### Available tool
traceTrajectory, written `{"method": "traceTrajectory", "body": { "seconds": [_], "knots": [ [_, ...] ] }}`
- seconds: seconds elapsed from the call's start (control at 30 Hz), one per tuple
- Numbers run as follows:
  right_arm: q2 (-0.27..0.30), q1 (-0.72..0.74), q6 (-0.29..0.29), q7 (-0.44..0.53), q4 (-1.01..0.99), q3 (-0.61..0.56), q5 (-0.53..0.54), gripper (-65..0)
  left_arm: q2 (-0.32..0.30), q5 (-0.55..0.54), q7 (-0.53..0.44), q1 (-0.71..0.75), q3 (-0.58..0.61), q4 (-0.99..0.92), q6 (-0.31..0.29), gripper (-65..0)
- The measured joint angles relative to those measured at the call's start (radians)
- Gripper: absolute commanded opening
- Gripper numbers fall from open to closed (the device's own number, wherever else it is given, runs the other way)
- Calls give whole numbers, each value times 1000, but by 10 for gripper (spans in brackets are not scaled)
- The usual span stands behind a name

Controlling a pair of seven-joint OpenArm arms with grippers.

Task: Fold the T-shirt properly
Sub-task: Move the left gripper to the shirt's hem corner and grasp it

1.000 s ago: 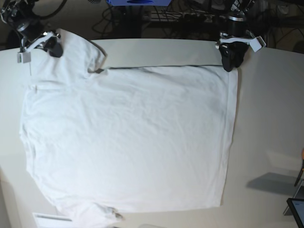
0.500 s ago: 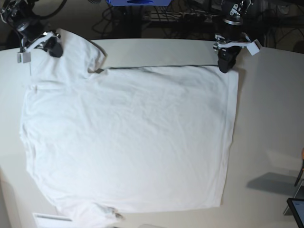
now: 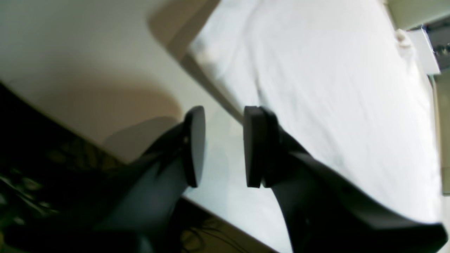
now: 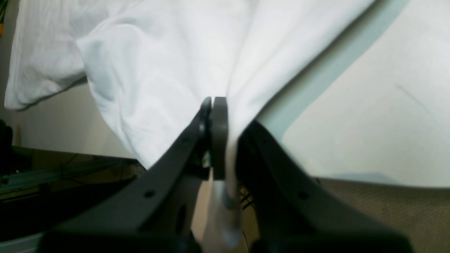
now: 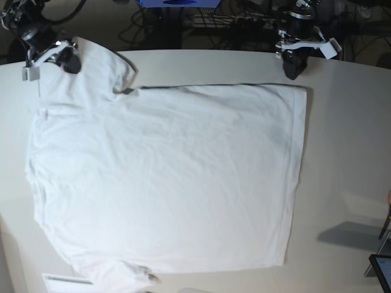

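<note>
The white T-shirt point(image 5: 165, 177) lies spread flat over most of the table point(image 5: 348, 159), hem edge toward the right. My left gripper point(image 5: 292, 72) is at the far right, lifted off the shirt's far right corner and open; in the left wrist view point(image 3: 221, 147) its fingers stand apart over bare table beside the shirt point(image 3: 316, 88). My right gripper point(image 5: 68, 61) is at the far left, shut on the shirt's sleeve; in the right wrist view point(image 4: 212, 105) the cloth point(image 4: 158, 70) is pinched and drapes from the shut jaws.
Cables and a blue box point(image 5: 177, 3) lie behind the table's far edge. A dark device point(image 5: 382, 268) sits at the front right corner. A white strip point(image 5: 64, 282) shows at the front left.
My left gripper has let go of the shirt's far right corner and pulled back toward the table's far edge. The corner now lies flat. The right gripper has not moved.
</note>
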Motion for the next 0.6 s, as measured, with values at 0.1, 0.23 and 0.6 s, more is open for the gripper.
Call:
{"method": "traceTrajectory", "body": {
  "seconds": [0.1,0.23,0.6],
  "knots": [
    [2,0,0,0,0,0,0,-647,-8,-17,8,104,-114,43,19,-459],
    [2,-1,0,0,-1,0,3,-647,12,-15,156,188,-287,125,2,-459],
    [2,-2,0,1,-2,0,3,-647,169,-110,749,13,-638,98,3,-452]
  ]
}}
